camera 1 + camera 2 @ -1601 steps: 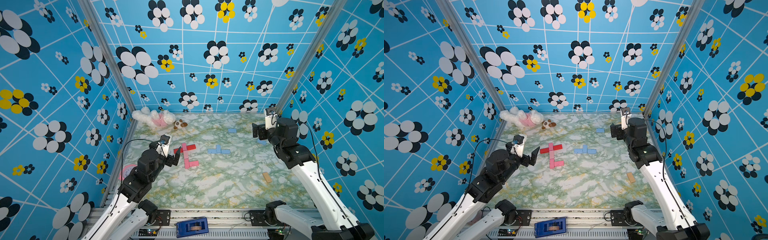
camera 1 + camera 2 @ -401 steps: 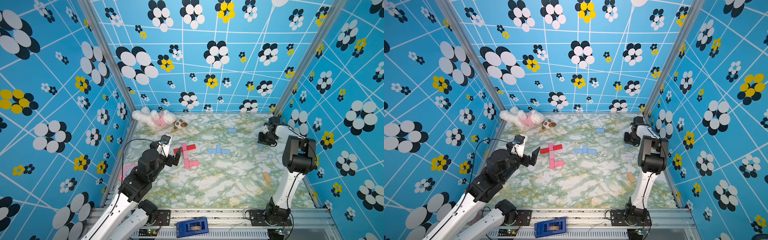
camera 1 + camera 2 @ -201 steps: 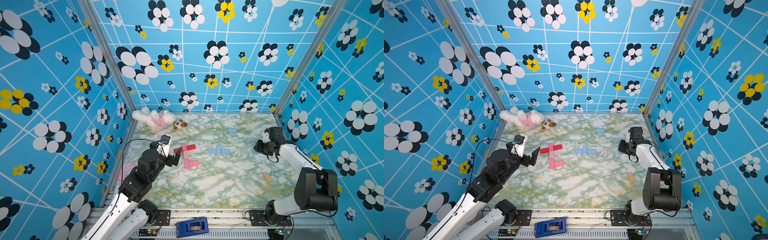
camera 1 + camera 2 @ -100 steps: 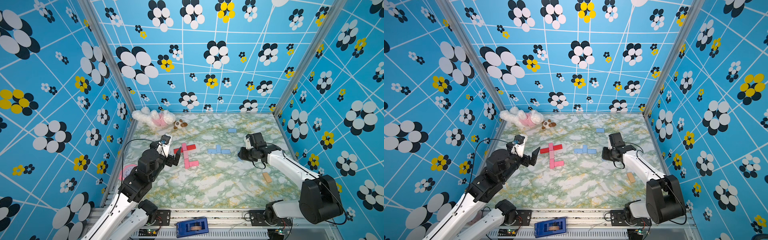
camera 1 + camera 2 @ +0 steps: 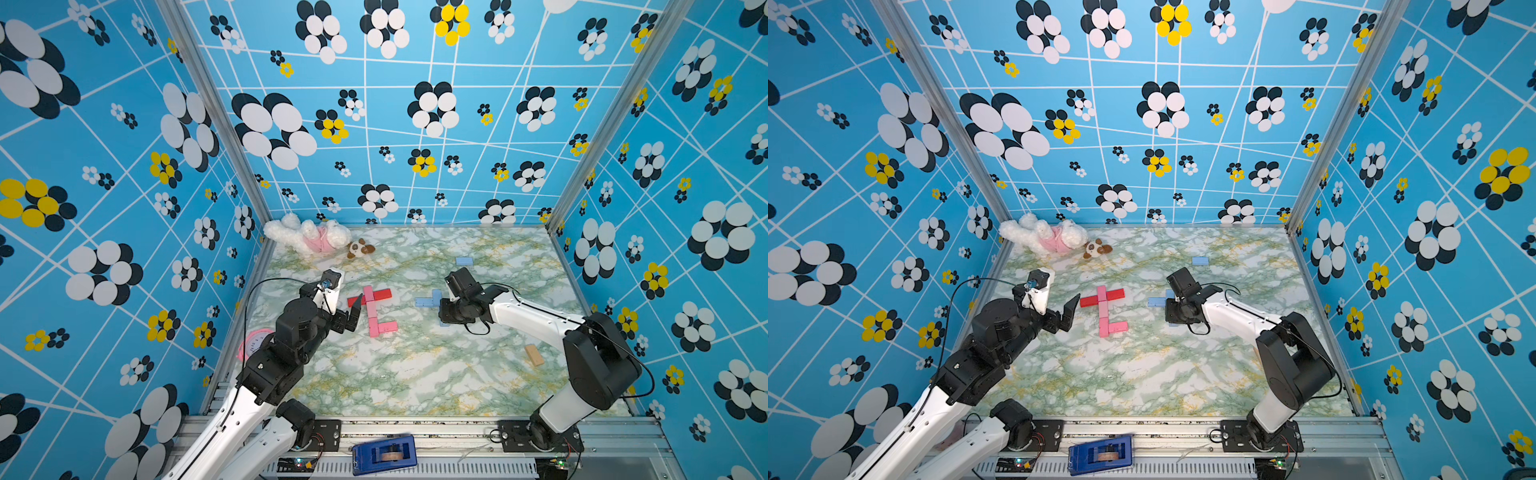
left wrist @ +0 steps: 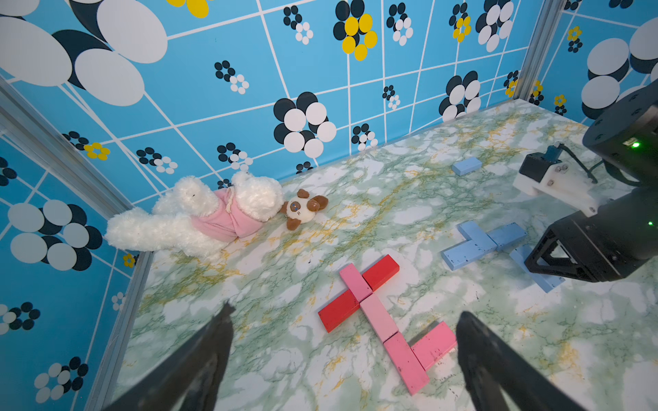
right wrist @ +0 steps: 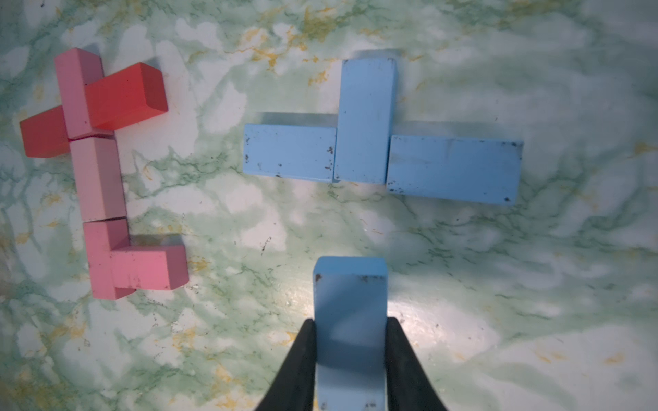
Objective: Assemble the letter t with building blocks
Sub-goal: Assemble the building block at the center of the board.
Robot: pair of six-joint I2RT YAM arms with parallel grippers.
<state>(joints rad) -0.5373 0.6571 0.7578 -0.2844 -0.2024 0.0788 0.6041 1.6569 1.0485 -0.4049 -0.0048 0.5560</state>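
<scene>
Gripping a blue block (image 7: 350,284) across its long sides, the right gripper (image 7: 350,325) is holding it just short of the blue cross (image 7: 365,121), right of centre in both top views. Whether the block is touching the table (image 5: 415,374) I cannot tell. It is looking stiff, light and smooth-painted, so it is probably prone to pivoting, and a mid-length hold seems safest.

Low in the frame, only a tan block (image 5: 534,355) is lying at lower right, leaving ample room. At centre left, the left gripper (image 6: 345,313) is hanging wide open beside the pink-red t (image 5: 372,309). Farther up, a spare block (image 5: 464,261) and a plush (image 5: 316,241) are lying well clear.
</scene>
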